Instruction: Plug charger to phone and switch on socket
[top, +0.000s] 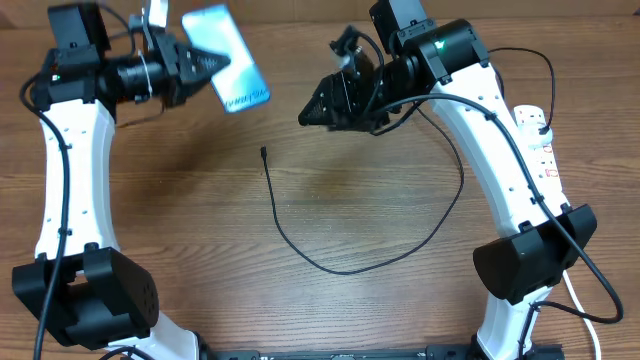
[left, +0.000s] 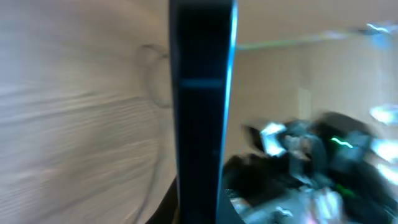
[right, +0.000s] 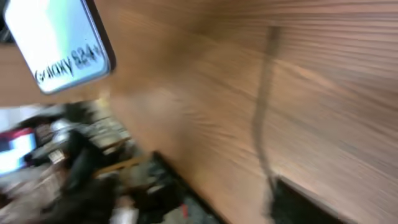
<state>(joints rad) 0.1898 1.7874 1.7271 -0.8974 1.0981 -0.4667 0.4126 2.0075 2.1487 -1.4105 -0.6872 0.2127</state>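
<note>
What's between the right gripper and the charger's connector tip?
Nothing visible. In the overhead view only bare table lies between the right gripper and the connector tip of the charger. The left gripper holds the phone up, off to the side.

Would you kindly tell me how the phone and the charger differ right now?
The phone is gripped by the left gripper, tilted above the table; the charger lies loose on the table, ungripped. The phone is a broad pale slab; the charger is a thin black curving line. They are not joined.
</note>
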